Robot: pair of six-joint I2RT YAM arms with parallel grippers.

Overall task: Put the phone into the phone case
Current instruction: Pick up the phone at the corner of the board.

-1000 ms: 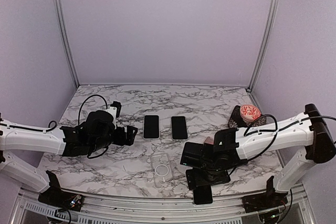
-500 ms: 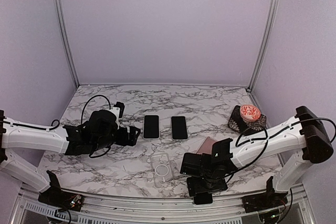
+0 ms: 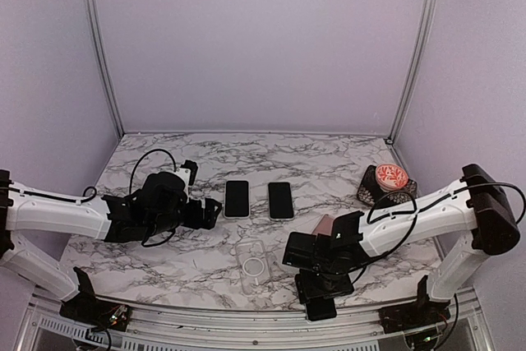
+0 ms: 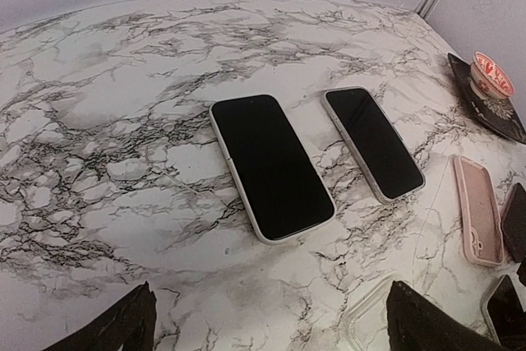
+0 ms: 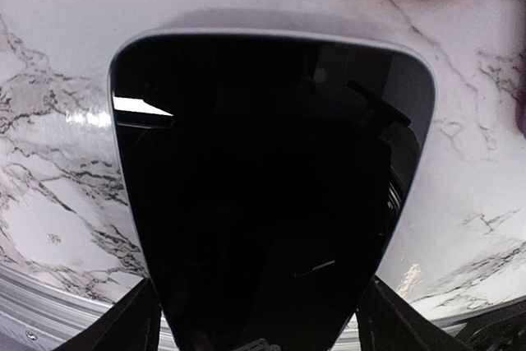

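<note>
Black phone (image 5: 271, 195) lay at the desk's (image 3: 164, 273) near edge, long axis near-to-far, straddled across its width by the right gripper (image 5: 261, 318); pinched or not, unclear. Clear case (image 3: 253, 266) lay just left, slightly farther; left gripper (image 4: 271, 326) gaped wide, empty.

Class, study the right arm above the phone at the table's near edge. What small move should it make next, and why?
Probably close the fingers of the right gripper on the phone. In the wrist view the phone lies flat between them, with one finger at each long edge, and it is not visibly clamped. The clear case lies empty nearby.
</note>
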